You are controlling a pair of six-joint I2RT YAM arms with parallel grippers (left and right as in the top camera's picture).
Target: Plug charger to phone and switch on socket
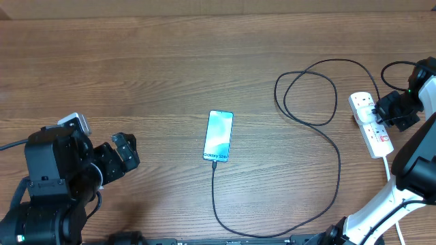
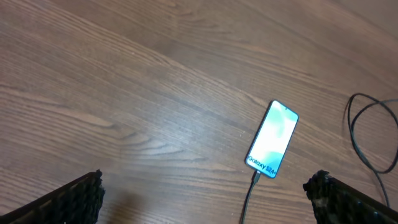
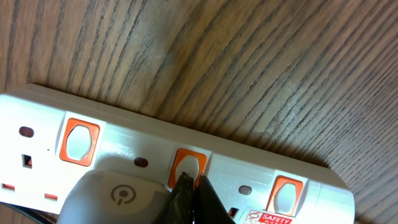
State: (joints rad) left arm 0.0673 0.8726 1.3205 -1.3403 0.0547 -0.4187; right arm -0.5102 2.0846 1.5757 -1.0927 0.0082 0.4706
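Note:
The phone [image 1: 218, 136] lies flat mid-table with its screen lit, and the charger's [image 1: 338, 170] plug tip sits in its near end. The black cable runs down, curves right and loops up to the socket [image 1: 371, 126] at the right edge. My right gripper [image 1: 383, 113] is shut, its tips [image 3: 192, 182] pressed on the middle orange-framed switch [image 3: 186, 163] of the socket [image 3: 249, 163], beside a white adapter [image 3: 118, 196]. My left gripper [image 1: 126, 153] stands open and empty, left of the phone [image 2: 272, 139]; its fingers [image 2: 68, 199] frame bare wood.
A thick white cord [image 1: 390, 167] runs from the socket towards the table's near edge. The cable's loop [image 1: 306, 88] lies on the wood between phone and socket. The left arm's body [image 1: 48, 184] fills the near left corner.

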